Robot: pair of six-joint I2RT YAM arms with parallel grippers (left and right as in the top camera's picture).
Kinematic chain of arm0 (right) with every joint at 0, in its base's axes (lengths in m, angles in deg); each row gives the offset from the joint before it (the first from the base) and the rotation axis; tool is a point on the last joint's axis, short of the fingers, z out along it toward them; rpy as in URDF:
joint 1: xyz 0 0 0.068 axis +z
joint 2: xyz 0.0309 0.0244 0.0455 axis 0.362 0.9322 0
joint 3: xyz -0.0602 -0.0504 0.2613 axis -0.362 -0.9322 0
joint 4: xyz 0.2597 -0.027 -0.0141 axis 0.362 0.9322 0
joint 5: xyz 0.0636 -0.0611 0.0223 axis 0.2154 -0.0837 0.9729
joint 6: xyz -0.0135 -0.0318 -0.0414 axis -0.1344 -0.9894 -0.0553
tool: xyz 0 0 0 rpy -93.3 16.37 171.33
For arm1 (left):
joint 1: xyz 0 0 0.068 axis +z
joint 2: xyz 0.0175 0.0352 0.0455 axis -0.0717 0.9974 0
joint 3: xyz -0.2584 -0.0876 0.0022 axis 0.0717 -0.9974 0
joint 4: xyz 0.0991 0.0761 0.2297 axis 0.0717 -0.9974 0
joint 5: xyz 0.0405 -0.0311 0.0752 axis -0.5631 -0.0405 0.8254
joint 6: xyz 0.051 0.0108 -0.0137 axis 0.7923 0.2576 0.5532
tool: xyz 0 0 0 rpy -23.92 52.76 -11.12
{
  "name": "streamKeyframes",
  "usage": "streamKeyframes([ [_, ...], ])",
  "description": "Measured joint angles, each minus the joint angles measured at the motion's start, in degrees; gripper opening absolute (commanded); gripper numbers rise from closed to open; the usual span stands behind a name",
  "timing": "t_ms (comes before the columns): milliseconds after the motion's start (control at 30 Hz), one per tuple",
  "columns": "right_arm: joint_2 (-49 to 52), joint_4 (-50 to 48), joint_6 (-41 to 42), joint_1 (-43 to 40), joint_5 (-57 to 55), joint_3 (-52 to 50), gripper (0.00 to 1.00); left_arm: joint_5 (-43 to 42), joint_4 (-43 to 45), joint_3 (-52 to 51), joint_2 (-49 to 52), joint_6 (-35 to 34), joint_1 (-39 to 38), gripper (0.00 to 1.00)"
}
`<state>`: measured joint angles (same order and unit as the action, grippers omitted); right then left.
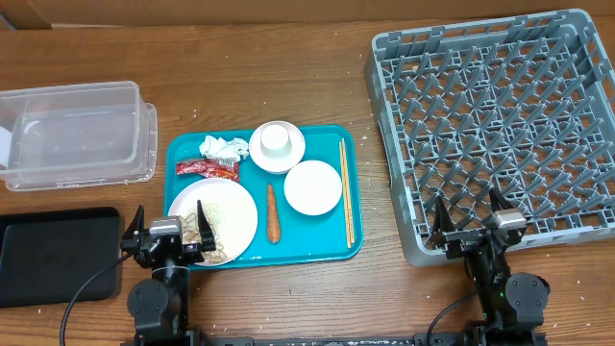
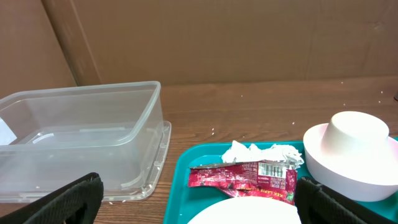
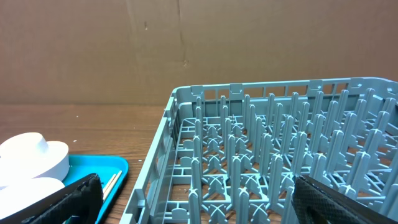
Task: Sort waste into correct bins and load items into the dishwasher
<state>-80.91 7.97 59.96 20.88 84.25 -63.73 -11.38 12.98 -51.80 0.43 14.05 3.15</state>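
We see the red wrapper [image 2: 244, 177] lying on the teal tray [image 1: 307, 231] between the napkin [image 1: 223, 148] and the large plate [image 1: 240, 207]. It bears a white barcode label, the print too small to read. The left end effector [image 1: 169, 211] and right end effector [image 1: 468, 204] both gape wide, holding nothing.

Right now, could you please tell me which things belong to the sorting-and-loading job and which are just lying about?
Job: napkin, wrapper, carrot, rice, tub, black tray, big plate, small plate, cup, bowl, chopsticks, rack.
Lying about: teal tray, cardboard.
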Motion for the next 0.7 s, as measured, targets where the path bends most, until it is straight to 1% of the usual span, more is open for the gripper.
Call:
streamKeyframes([
  [133,0.0,0.02,0.0,0.0,0.0,0.0,1.0,-0.81,0.13,0.0,0.0,-0.61,0.0,1.0],
  [333,0.0,0.0,0.0,0.0,0.0,0.0,1.0,-8.92,1.55,0.0,0.0,-9.29,0.0,1.0],
  [433,0.0,0.02,0.0,0.0,0.0,0.0,1.0,-12.96,2.25,0.0,0.0,-12.13,0.0,1.0],
  [500,0.0,0.0,-0.02,-0.02,0.0,0.0,1.0,-15.85,4.79,-0.02,0.0,-13.84,0.0,1.0],
  [633,0.0,0.04,0.02,0.0,0.0,0.0,1.0,-23.78,13.22,0.0,-0.04,-16.31,0.0,1.0],
  [700,0.0,0.02,0.0,0.0,0.0,0.0,1.0,-26.67,13.97,0.2,-0.07,-17.14,0.0,1.0],
])
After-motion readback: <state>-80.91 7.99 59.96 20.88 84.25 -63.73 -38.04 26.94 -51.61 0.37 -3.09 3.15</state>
